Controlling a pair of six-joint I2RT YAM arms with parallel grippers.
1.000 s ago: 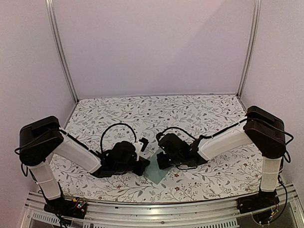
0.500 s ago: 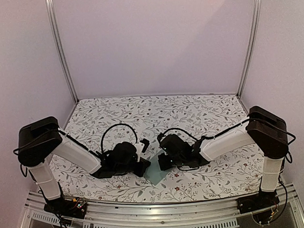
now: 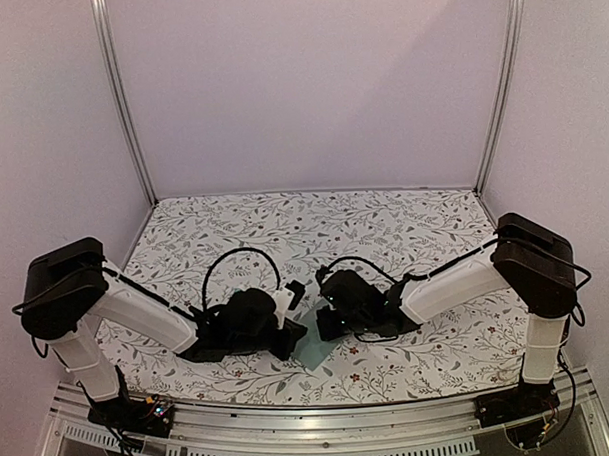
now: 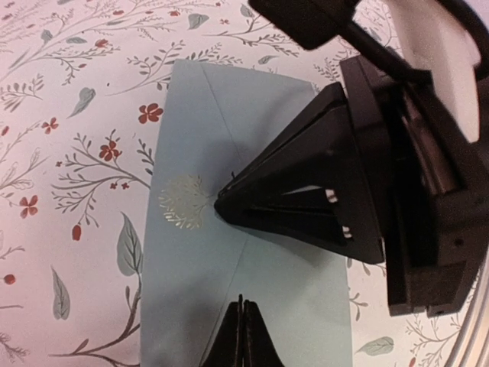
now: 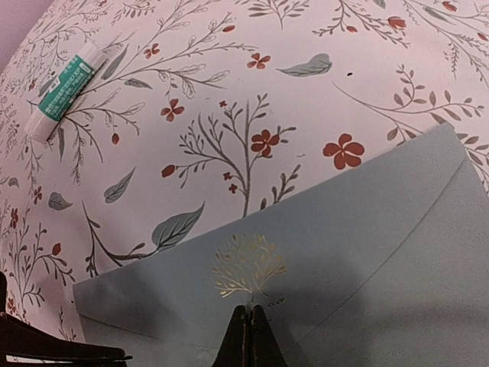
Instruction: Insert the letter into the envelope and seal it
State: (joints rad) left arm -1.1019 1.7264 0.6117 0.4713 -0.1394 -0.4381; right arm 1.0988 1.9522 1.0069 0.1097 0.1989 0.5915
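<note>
Left jaws and right jaws, both pinched shut and empty: the right rest tips on the closed teal envelope (image 4: 200, 115), the left are lifted just above it; press firmly along the flap edges.

The top camera looks down from above and behind the arm bases, far enough off to take in the whole worktop (image 3: 384, 225). The left wrist camera sits close over the surface, looking past the left tool (image 4: 243, 310) toward the right tool (image 4: 220, 205). The right wrist camera is just as near. All three views share the envelope (image 3: 314, 345), and both wrist views show its gold emblem (image 4: 183, 202).
</note>
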